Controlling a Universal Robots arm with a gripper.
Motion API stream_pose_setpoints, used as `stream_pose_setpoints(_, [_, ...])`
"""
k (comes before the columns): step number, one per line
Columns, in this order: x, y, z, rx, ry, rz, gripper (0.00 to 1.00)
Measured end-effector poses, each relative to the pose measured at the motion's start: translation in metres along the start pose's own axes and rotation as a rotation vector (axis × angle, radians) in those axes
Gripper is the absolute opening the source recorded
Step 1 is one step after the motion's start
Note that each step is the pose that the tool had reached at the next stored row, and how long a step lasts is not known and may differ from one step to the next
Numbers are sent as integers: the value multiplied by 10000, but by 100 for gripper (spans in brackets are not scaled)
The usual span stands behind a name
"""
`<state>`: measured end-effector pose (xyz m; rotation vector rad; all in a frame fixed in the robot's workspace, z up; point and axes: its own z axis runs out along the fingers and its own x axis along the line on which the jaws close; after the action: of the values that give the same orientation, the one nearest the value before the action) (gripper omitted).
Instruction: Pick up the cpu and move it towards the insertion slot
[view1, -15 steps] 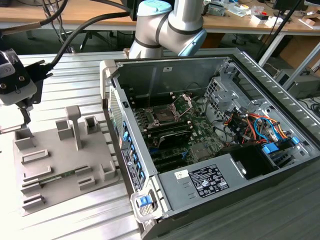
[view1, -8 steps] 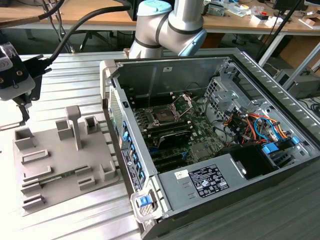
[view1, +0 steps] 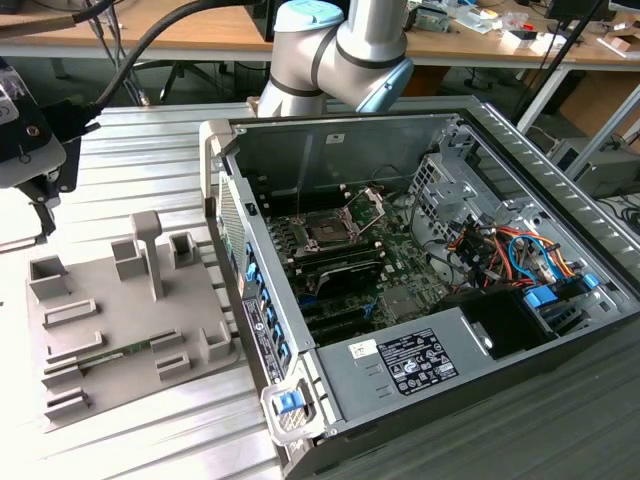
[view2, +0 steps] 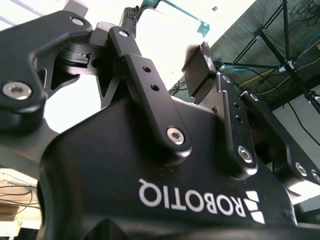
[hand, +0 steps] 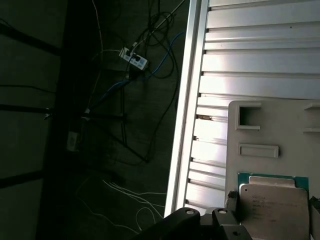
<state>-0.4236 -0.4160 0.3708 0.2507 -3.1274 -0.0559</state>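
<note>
A ribbed metal table (view1: 150, 150) spans the exterior view. On it, toward the exterior view's right, an open computer case (view1: 300, 150) lies on its side, showing its green board, bundled wires and a grey power-supply box. Behind the case rises the silver and pale blue robot arm (view1: 345, 50), with thick black cables running off to the exterior view's left.

Beside the case, on the exterior view's left, a large grey plastic fixture plate (view1: 110, 300) lies flat on the table, with raised posts and shallow pockets.

The black gripper (view1: 40, 200) hangs at the exterior view's far left edge, above the table and just beyond the far corner of the fixture plate. In the second wrist view the gripper (view2: 167, 30) is seen from behind. Its two fingers (view2: 131, 12) stand moderately apart, and the thin green edge of the cpu (view2: 180, 11) spans the gap between their tips, so the fingers appear clamped on the chip's opposite sides.

Inside the case, the insertion slot (view1: 328, 233) is a dark square socket in a silver frame, with its retaining bracket (view1: 374, 203) tipped up and open.

In the first wrist view the cpu (hand: 272, 207) shows a silvery face with a green rim. It sits close to the gripper's knuckles, over the fixture plate (hand: 270, 125) near the table's edge. It is well apart from the insertion slot.
</note>
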Motion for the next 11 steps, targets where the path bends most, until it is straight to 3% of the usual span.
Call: stream_pose_setpoints(11, [0,4,-101,0,0,0,55])
